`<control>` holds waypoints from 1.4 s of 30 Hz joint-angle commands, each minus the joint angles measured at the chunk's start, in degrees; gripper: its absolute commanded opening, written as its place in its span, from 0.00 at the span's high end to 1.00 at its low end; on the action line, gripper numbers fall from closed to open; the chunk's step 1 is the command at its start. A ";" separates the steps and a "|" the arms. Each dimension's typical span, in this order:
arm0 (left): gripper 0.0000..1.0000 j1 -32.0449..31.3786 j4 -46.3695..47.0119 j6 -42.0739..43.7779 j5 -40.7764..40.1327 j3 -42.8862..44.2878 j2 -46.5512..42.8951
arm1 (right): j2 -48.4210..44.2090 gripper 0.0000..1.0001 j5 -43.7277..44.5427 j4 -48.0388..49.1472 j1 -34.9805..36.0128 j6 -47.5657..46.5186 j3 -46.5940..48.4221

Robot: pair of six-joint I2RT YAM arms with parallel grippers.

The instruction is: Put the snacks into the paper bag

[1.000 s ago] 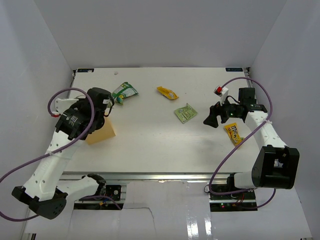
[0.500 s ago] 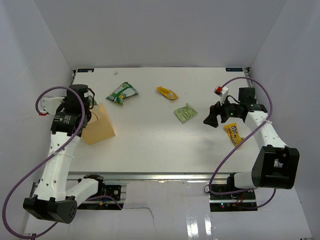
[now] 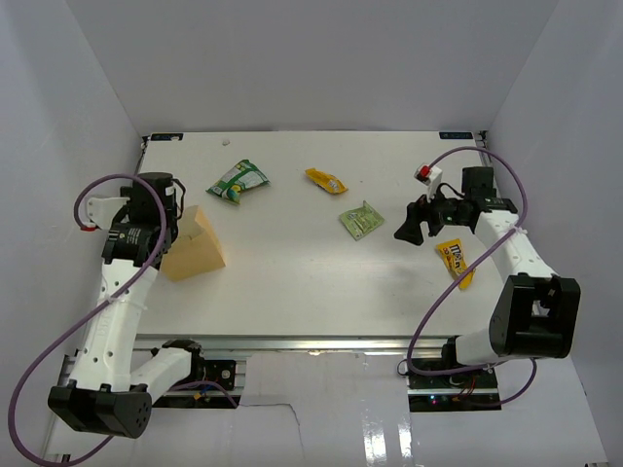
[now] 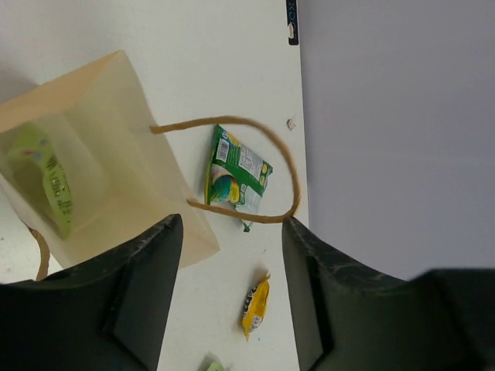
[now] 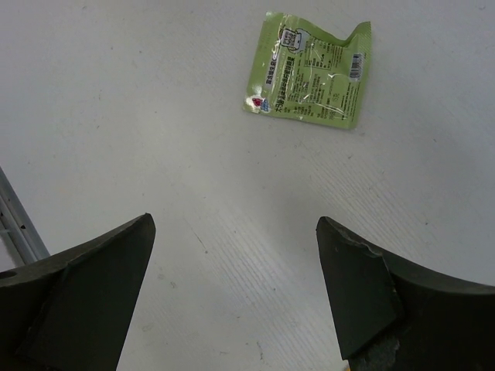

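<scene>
The tan paper bag [image 3: 195, 245] sits at the table's left, its mouth facing my left gripper [image 3: 175, 216]. In the left wrist view a small green snack [image 4: 51, 184] lies inside the bag [image 4: 100, 147]. My left gripper [image 4: 232, 226] is open and holds nothing, hovering by the bag's rim and loop handle [image 4: 288, 166]. A green-and-white packet [image 3: 237, 180], an orange-yellow wrapper [image 3: 325, 180], a pale green square [image 3: 361, 220] and a yellow M&M's pack [image 3: 455, 261] lie on the table. My right gripper [image 3: 409, 224] stands open just right of the pale green square [image 5: 313, 73].
White walls close in the table [image 3: 292, 282] on the left, back and right. The bag's second handle [image 4: 37, 251] shows at its lower edge. A metal rail [image 5: 19, 224] runs along the table's near edge.
My left arm pulled back leftward from over the bag and its jaws opened. The right arm shifted slightly; the loose packets stayed put.
</scene>
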 commanded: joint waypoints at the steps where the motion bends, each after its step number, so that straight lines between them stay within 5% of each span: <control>1: 0.34 0.30 -0.02 1.29 0.08 1.26 -1.63 | 1.20 0.09 -0.54 -0.13 1.30 -0.88 3.29; 5: 0.31 0.39 1.73 4.45 1.66 2.22 -2.77 | 3.22 0.05 7.00 3.90 6.48 4.90 4.52; 8: 0.23 0.31 6.54 8.75 5.60 2.22 -4.43 | 5.59 0.04 20.71 9.08 9.90 11.40 5.40; 10: 0.18 0.39 12.51 19.18 9.55 0.12 -6.19 | 8.65 0.04 25.82 11.03 10.53 14.13 6.97; 14: 0.08 0.30 31.04 37.30 28.58 -5.24 -10.94 | 16.74 0.05 23.30 11.83 10.53 16.43 13.56; 19: 0.04 0.30 32.32 48.90 39.35 -2.89 -11.83 | 31.32 0.05 7.73 -1.15 10.97 3.89 27.00; 31: 0.02 0.30 26.17 53.41 41.83 2.40 -14.90 | 44.44 0.00 12.12 -5.22 11.84 -1.06 39.32; 42: 0.02 0.30 26.52 51.75 41.65 2.57 -14.91 | 44.27 0.33 15.37 -1.54 13.87 3.59 32.83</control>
